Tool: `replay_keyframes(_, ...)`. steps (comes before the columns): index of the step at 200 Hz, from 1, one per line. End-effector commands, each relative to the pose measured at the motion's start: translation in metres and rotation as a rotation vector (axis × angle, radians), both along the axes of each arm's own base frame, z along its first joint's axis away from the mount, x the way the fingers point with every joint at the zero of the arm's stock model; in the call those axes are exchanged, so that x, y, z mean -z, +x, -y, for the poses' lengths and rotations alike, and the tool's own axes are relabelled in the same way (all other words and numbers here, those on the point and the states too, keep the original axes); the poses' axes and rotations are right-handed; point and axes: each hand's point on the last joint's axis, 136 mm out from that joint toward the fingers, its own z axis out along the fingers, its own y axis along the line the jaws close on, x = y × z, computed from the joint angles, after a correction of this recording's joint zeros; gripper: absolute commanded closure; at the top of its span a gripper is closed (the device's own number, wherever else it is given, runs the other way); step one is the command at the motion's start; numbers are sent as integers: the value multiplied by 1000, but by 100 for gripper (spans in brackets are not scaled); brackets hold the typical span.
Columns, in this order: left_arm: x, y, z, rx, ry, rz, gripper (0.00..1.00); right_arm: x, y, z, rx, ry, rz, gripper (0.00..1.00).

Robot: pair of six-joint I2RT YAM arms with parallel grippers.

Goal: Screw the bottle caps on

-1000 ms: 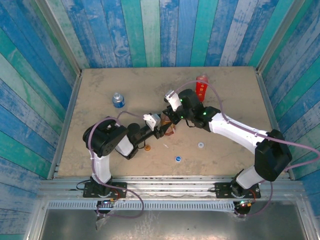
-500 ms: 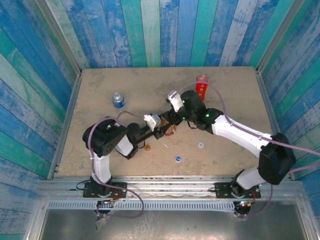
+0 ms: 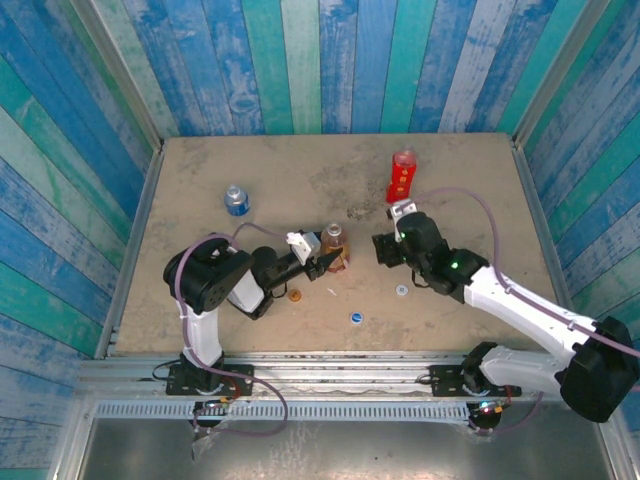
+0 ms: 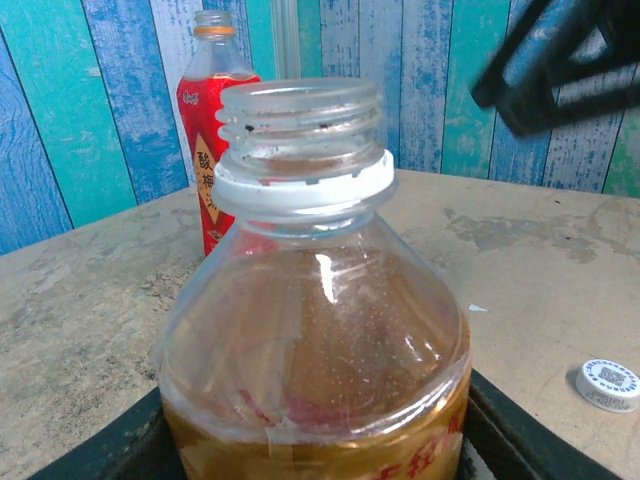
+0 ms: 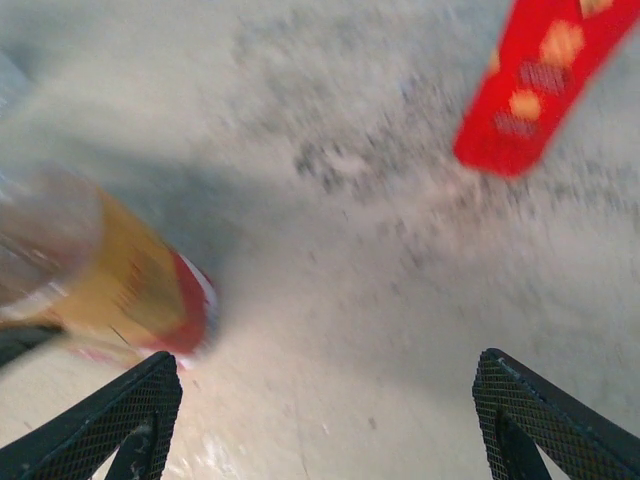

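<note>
My left gripper is shut on the amber tea bottle, which stands upright. Its threaded neck is bare, with no cap on it. My right gripper hangs open and empty just right of that bottle, its fingers wide apart over bare table. The red drink bottle stands behind, and the blue-label bottle is at the back left. The orange cap, white cap and blue cap lie loose on the table.
The tabletop is sandy brown, walled by blue and green painted planks. A small white scrap lies near the orange cap. The white cap lies to the right of the held bottle in the left wrist view.
My right gripper has opened and drawn back to the right, away from the amber bottle's top. The left gripper keeps its hold on the bottle.
</note>
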Motion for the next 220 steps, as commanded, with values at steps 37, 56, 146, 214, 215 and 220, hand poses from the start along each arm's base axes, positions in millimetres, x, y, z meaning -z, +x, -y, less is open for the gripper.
replay_keyframes(37, -4, -8, 0, 40, 30, 35, 48, 83, -36, 39, 134, -67, -193, 33)
replay_keyframes(56, -1, -8, 0, 38, 50, 39, 47, 100, -41, 44, 142, -94, -221, 38)
replay_keyframes(146, 6, -7, -2, 21, 89, 51, 45, 143, -60, 32, 104, -82, -387, 54)
replay_keyframes(214, 6, -5, -3, 6, 82, 47, 44, 143, -65, 39, 116, -86, -384, 59)
replay_keyframes(215, 6, -4, -4, 4, 81, 46, 44, 143, -65, 39, 116, -87, -384, 60)
replay_keyframes(220, 6, -4, -5, -1, 78, 47, 44, 143, -65, 39, 116, -91, -384, 61)
